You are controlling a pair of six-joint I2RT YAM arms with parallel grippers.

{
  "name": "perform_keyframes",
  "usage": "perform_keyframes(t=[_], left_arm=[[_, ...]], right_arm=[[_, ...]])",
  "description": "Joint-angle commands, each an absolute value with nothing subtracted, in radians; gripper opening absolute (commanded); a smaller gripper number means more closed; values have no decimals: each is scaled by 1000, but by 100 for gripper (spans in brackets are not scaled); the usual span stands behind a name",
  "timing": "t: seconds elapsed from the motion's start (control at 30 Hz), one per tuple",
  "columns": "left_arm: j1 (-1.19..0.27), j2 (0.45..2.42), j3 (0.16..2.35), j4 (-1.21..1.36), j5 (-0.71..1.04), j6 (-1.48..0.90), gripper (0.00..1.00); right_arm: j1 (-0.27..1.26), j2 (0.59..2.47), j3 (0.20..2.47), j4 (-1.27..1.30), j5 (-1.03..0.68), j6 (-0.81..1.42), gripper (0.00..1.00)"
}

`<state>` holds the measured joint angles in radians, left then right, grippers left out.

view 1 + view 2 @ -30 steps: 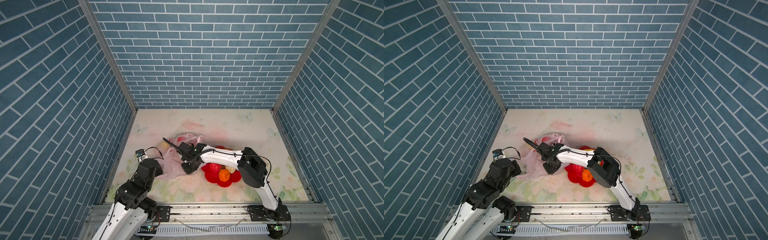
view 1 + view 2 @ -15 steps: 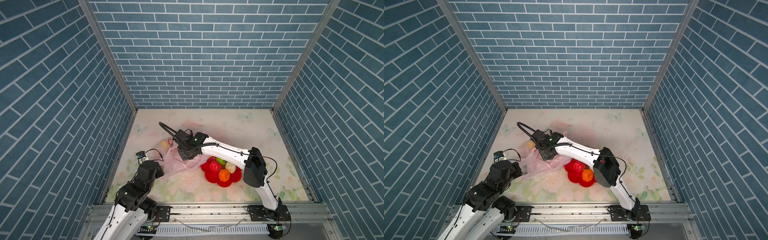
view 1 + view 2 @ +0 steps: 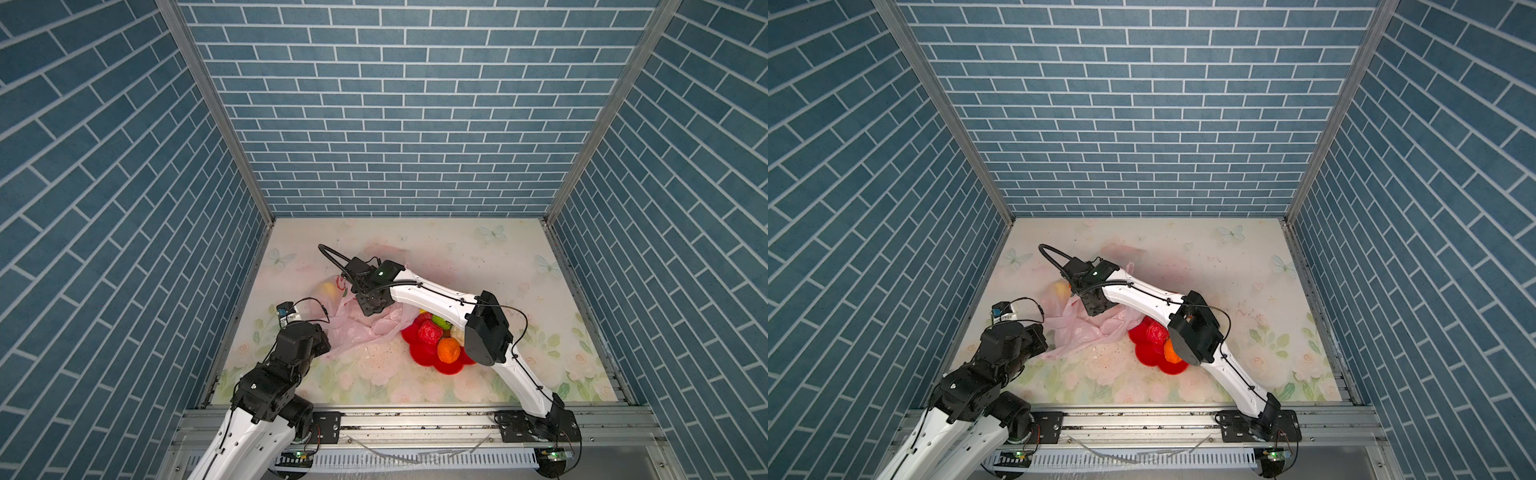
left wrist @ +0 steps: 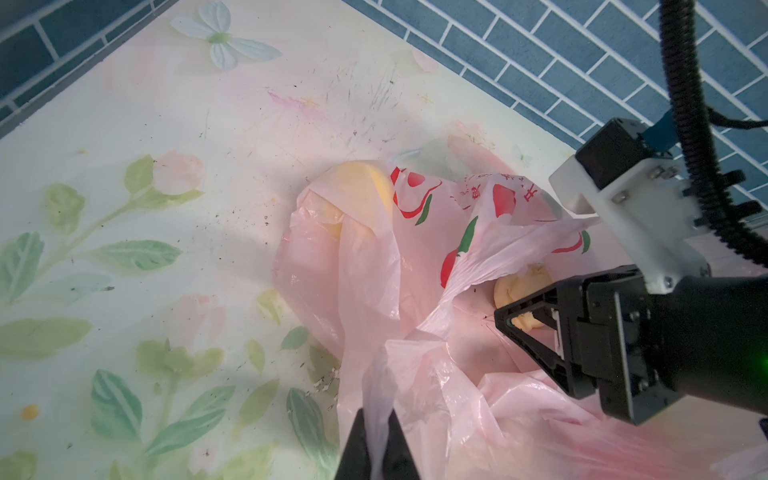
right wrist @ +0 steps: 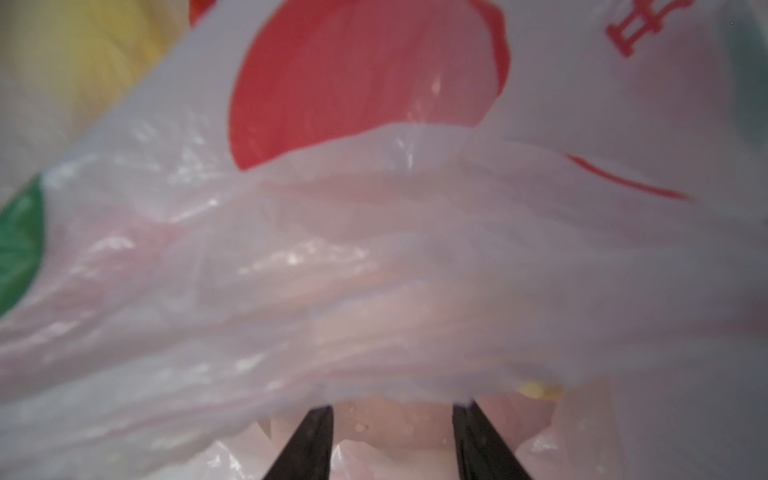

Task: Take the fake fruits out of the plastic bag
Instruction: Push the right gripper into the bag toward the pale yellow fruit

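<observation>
left hand point(image 4: 376, 419) pinching plastic bag point(image 4: 365, 270), fruit point(image 4: 517, 286) inside

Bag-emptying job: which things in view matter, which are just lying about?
Job:
- plastic bag
- yellow fruit inside it, cream fruit at its mouth
- red fruit and orange fruit, already out
- left tool, shut on the bag
- right tool, open at the bag mouth

Lying about:
- red dish under the removed fruits
- floral table cover

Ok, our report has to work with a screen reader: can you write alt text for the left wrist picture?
The left gripper pinches a strip of a crumpled pink plastic bag on a flowery table, while the right gripper reaches into its mouth near a cream fruit. A yellow fruit shows through the bag.
</observation>
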<state>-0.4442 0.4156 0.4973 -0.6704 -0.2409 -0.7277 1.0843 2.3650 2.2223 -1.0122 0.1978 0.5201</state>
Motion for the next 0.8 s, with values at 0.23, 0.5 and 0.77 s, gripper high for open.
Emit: perform_keyframes(t=[0.23, 0.5, 0.77], left_arm=[[-440, 420, 487, -638, -221, -732, 9], [-439, 419, 482, -619, -209, -730, 9], [-440, 423, 478, -609, -203, -729, 9]], right_arm=[[1061, 2379, 2272, -1099, 295, 571, 52], [1042, 2389, 2256, -1097, 297, 576, 56], [1039, 2378, 2235, -1020, 234, 564, 56]])
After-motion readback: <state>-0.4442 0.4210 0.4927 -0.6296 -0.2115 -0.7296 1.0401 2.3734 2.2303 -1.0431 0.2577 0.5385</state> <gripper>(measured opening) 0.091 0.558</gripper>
